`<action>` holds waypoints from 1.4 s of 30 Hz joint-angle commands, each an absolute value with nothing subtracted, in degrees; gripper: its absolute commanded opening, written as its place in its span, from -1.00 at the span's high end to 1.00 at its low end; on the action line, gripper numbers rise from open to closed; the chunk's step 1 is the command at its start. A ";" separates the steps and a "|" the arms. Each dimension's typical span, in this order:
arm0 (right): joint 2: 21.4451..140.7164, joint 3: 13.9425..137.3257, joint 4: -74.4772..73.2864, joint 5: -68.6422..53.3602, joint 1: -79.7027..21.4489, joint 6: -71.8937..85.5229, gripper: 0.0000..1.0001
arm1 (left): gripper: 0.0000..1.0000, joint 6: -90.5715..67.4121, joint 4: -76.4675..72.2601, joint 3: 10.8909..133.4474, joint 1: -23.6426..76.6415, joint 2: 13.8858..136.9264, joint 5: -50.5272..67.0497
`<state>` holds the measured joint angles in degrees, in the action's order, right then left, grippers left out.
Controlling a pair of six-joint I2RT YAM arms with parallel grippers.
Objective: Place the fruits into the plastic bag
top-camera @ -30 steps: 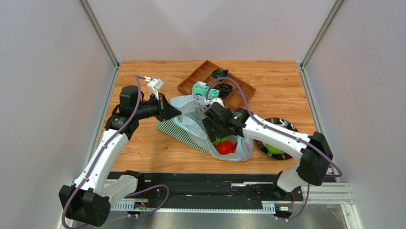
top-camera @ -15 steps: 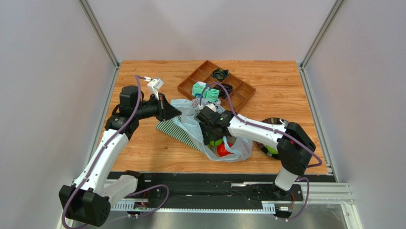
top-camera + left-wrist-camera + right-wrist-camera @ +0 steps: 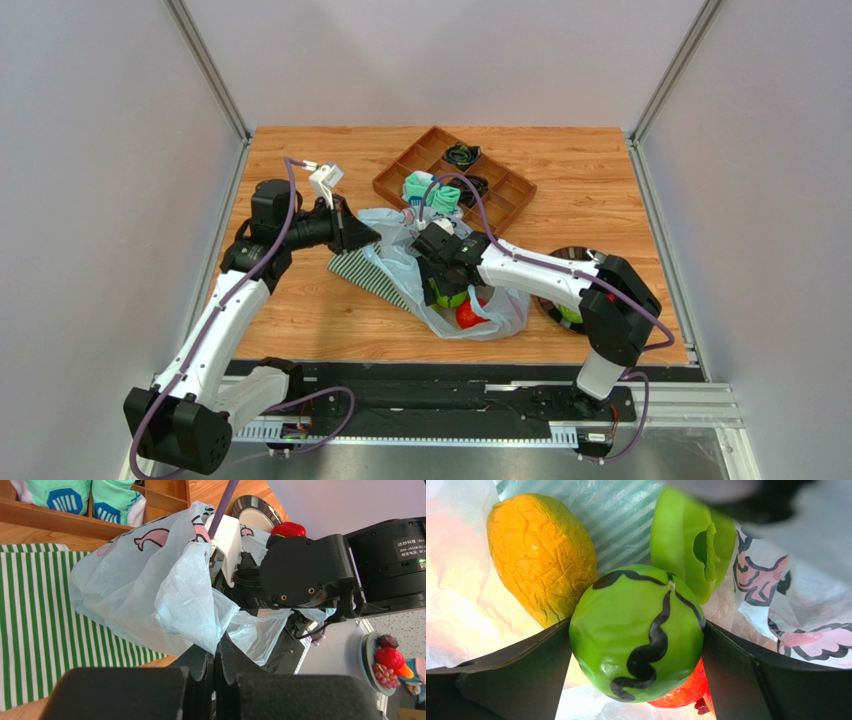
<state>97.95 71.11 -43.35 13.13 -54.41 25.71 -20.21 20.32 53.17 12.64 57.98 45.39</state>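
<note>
The pale-blue plastic bag (image 3: pixel 395 250) lies mid-table, its rim pinched in my shut left gripper (image 3: pixel 372 237), whose jaws meet on the film (image 3: pixel 217 652). My right gripper (image 3: pixel 447 297) is down inside the bag's mouth. Its fingers (image 3: pixel 526 680) are opening on both sides of a green striped fruit (image 3: pixel 636 640). Inside the bag lie a yellow-orange fruit (image 3: pixel 541 555), a green bumpy fruit (image 3: pixel 686 540) and a red fruit (image 3: pixel 681 692) under the striped one. Another green fruit (image 3: pixel 570 314) sits on the dark plate (image 3: pixel 590 258).
A green-and-white striped cloth (image 3: pixel 365 272) lies under the bag. A brown wooden divider tray (image 3: pixel 500 195) behind it holds teal socks (image 3: pixel 430 190) and dark cables. The right arm (image 3: pixel 305 570) crosses close over the bag.
My right arm has pushed left and deeper into the bag's mouth. The left gripper has kept its hold on the bag rim.
</note>
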 commanded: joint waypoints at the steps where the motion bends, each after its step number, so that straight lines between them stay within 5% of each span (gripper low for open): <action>1: 95.02 70.40 -41.22 12.74 -54.41 26.02 -0.95 | 1.00 -19.69 18.63 53.44 12.30 57.83 46.14; 13: 86.93 71.37 -40.00 11.44 -55.02 24.35 -1.00 | 1.00 -19.69 18.54 53.53 12.30 57.66 46.05; 29: 69.19 69.96 -20.14 -18.63 -58.10 16.44 -0.86 | 1.00 -19.78 18.63 53.44 12.30 57.83 45.62; 36: 62.06 70.49 -26.18 -8.36 -54.86 15.11 -0.87 | 1.00 -19.78 18.81 53.44 12.30 57.83 45.70; 42: 55.03 67.77 -36.62 2.07 -37.31 21.17 -0.87 | 1.00 -19.69 18.81 53.44 12.30 57.83 45.44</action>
